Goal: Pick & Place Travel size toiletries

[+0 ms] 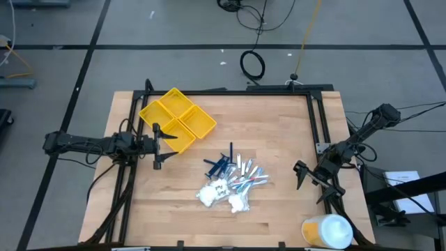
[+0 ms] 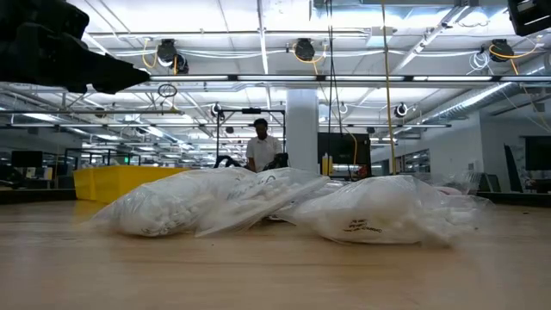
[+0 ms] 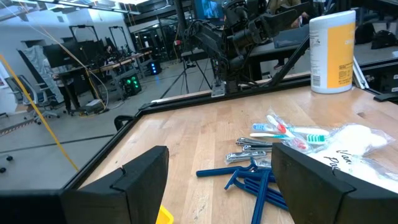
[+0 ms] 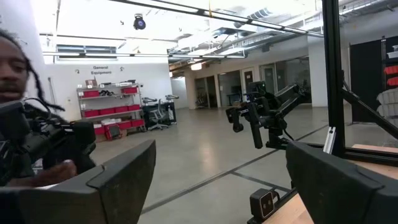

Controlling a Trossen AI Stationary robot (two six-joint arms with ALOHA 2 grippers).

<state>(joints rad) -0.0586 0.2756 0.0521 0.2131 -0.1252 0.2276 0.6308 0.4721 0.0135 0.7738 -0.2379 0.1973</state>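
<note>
The travel size toiletries (image 1: 230,178) lie in a loose pile on the middle of the wooden table. The pile holds slim dark blue sticks (image 3: 255,183), silvery nail clippers (image 3: 249,146), toothbrushes (image 3: 289,132) and clear bags of white lumps (image 2: 172,207) (image 2: 379,211). My left gripper (image 1: 159,146) (image 3: 217,186) hovers open at the table's left side, beside the yellow tray, pointing level toward the pile. At the table's right side, my right gripper (image 1: 303,174) (image 4: 217,180) stands open and tilted slightly up. Neither has anything between its fingers.
A yellow compartment tray (image 1: 174,115) sits at the far left, close to my left gripper. A large white-and-yellow round container (image 1: 327,231) (image 3: 333,53) stands at the near right corner. A black frame (image 1: 313,111) rims the table. A person (image 4: 12,74) shows beyond the table.
</note>
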